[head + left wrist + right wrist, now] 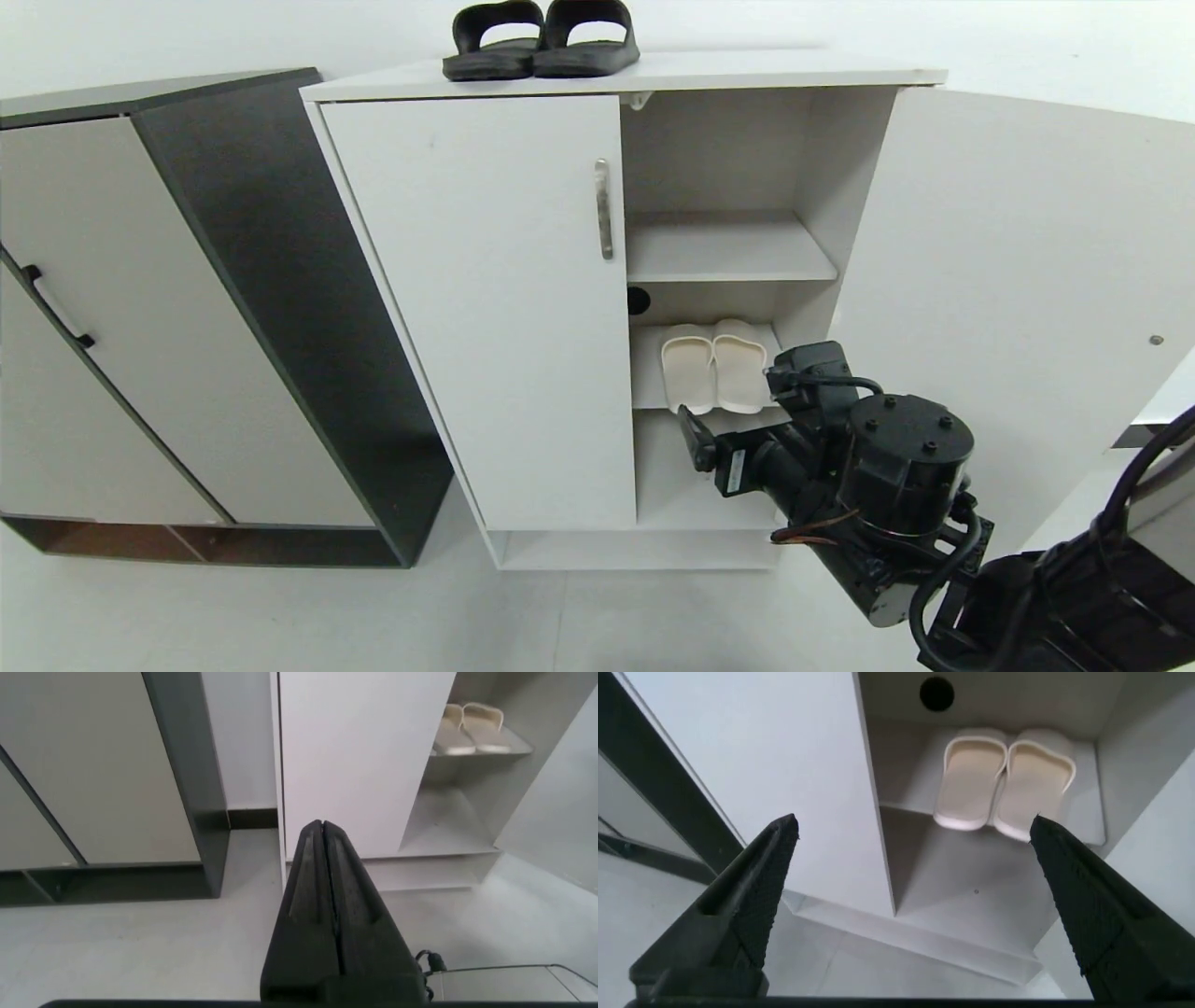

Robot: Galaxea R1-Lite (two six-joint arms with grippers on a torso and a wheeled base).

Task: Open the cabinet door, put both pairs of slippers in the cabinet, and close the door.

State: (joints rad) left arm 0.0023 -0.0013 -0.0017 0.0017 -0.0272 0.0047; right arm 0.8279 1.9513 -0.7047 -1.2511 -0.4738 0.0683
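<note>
Head view: black slippers (541, 39) sit atop the white cabinet (485, 308), its right door (1008, 280) open, cream slippers (714, 366) side by side on the second shelf (646, 378). Wrist views: right tool (913, 826) spread wide before them; left tool (322, 826) pressed together.

the black slippers (541, 42) on top of the white cabinet (485, 308) are clipped at their far ends by the picture's top edge. the right arm (901, 467) covers the lower right of the cabinet's open half. the dark cabinet (187, 308) left of it runs off the picture's side.
</note>
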